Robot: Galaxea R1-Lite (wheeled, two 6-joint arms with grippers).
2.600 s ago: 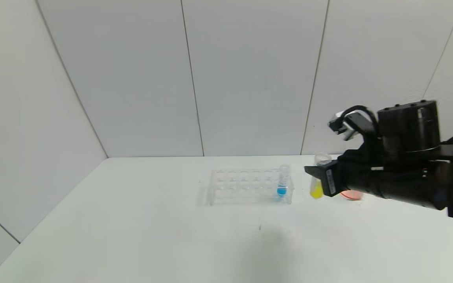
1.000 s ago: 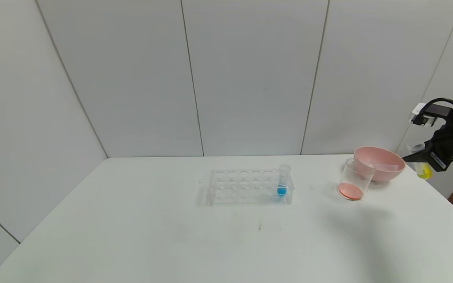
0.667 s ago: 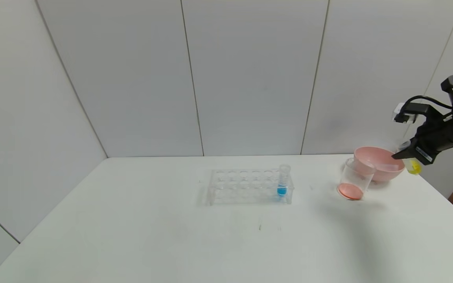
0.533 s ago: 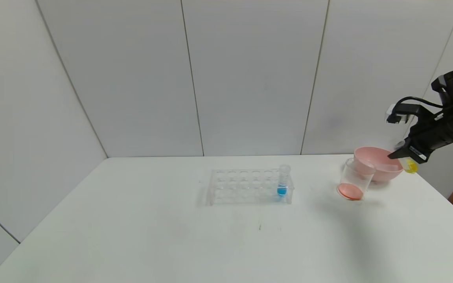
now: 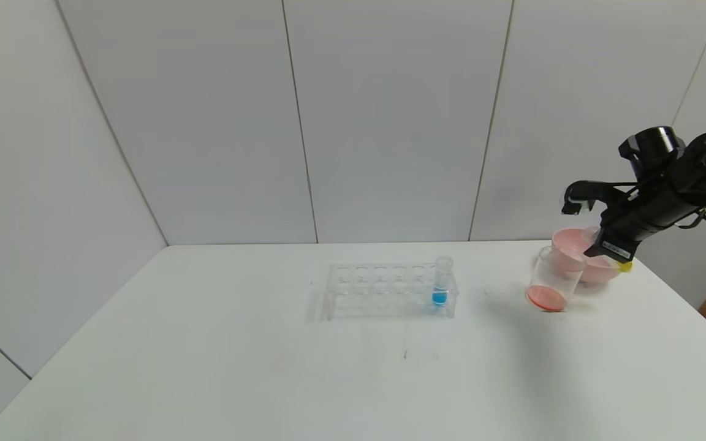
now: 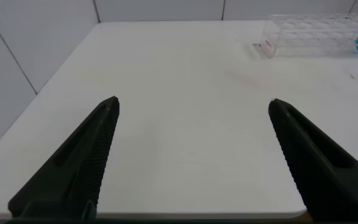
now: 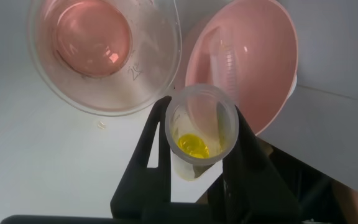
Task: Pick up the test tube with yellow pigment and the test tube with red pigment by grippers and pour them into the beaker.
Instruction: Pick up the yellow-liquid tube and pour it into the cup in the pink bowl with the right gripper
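Observation:
My right gripper (image 5: 611, 248) is shut on the test tube with yellow pigment (image 5: 624, 266) and holds it tilted over the near rim of the pink bowl, just right of the beaker (image 5: 552, 283). In the right wrist view the tube's open mouth (image 7: 201, 132) sits between the black fingers (image 7: 151, 140), with yellow liquid at its bottom. The beaker (image 7: 104, 53) holds orange-red liquid. No tube with red liquid shows; a clear tube (image 7: 225, 62) lies in the bowl. My left gripper (image 6: 192, 102) is open and empty over the table's left part.
The pink bowl (image 5: 573, 245) stands behind and to the right of the beaker, near the table's right edge; it also shows in the right wrist view (image 7: 263, 68). A clear rack (image 5: 383, 291) at mid-table holds a blue-liquid tube (image 5: 440, 285).
My right arm carried the yellow tube from beside the rack out toward the table's right edge, then back left over the bowl beside the beaker.

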